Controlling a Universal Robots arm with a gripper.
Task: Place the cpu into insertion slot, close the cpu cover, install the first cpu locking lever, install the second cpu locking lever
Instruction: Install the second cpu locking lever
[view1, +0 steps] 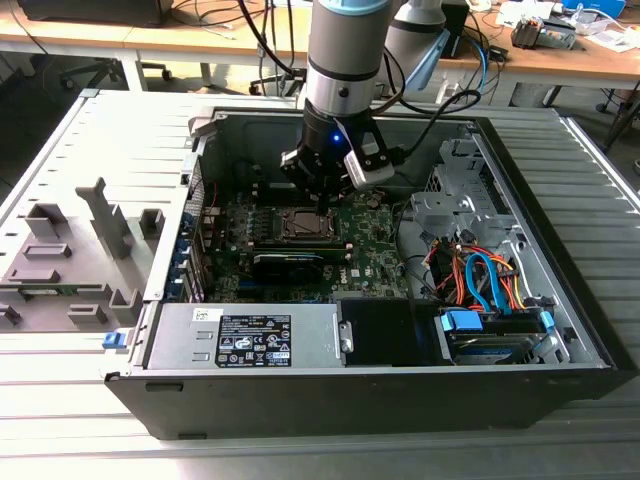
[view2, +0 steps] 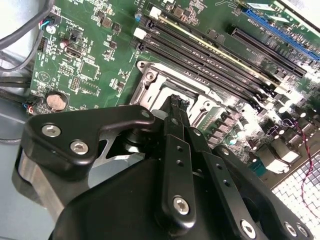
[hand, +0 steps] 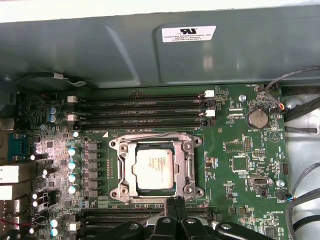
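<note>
Motherboard work fills the open black computer case in the exterior view, where the black robot hand hangs just above the dark square metal-rimmed insertion slot at centre frame. In the first wrist view, the silvery-grey square cpu sits mid-frame inside the slot, under the thin silvery cpu cover; the hand's fingertips meet at its lower edge. In the second wrist view, those fingers look pressed together. Judgement: press each lever straight, without sliding sideways.

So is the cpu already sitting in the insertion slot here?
Yes, in the first wrist view the cpu lies flat in the insertion slot, framed by the cpu cover.
</note>
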